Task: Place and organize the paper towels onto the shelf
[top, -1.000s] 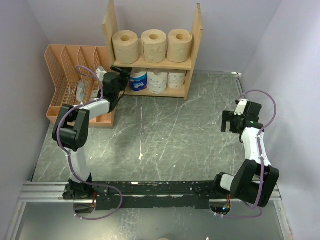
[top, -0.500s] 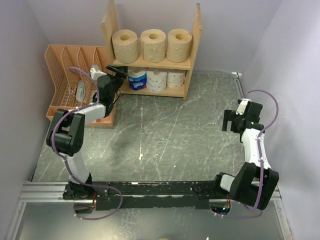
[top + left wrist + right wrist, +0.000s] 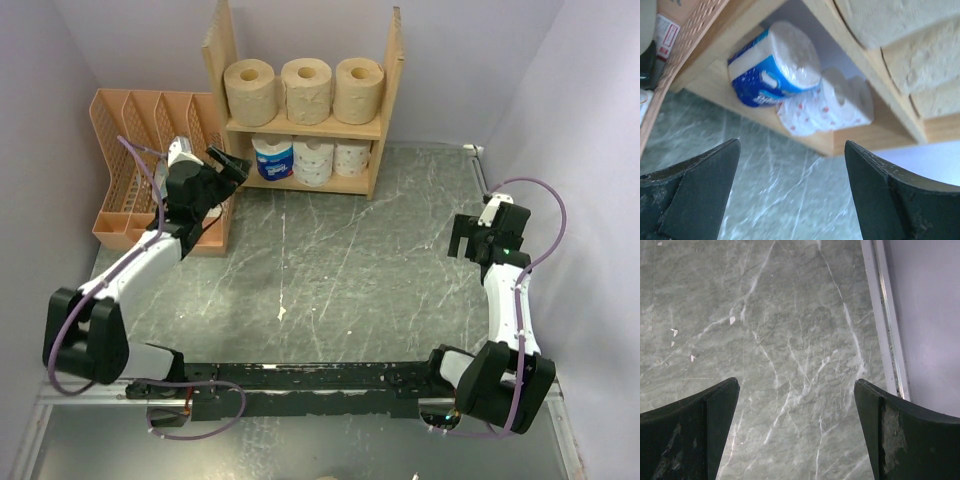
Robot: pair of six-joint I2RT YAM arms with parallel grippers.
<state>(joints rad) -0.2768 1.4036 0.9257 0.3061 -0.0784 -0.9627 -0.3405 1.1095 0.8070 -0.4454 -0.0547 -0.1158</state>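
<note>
fingers (image 3: 699,187): standing wide apart in the lower corners of the frame, gripping nothing
blue-wrapped roll (image 3: 771,62): lying on the lower tier of the shelf (image 3: 885,132), upper centre-left
printed white rolls (image 3: 812,112): sitting just right of the blue one, the nearer one touching it
tan rolls (image 3: 900,22): filling the upper right, on the upper tier
worktop (image 3: 785,200): showing grey and veined between the fingers
orange lattice (image 3: 687,32): crossing the upper left corner

A: Where does the shelf (image 3: 392,80) stand?
B: At the far edge of the table (image 3: 330,260), about midway — three paper towels (image 3: 308,92) in a row on its upper tier, three more on the lower.
A: And the organizer (image 3: 120,140)?
B: Far left corner, just left of the shelf.
</note>
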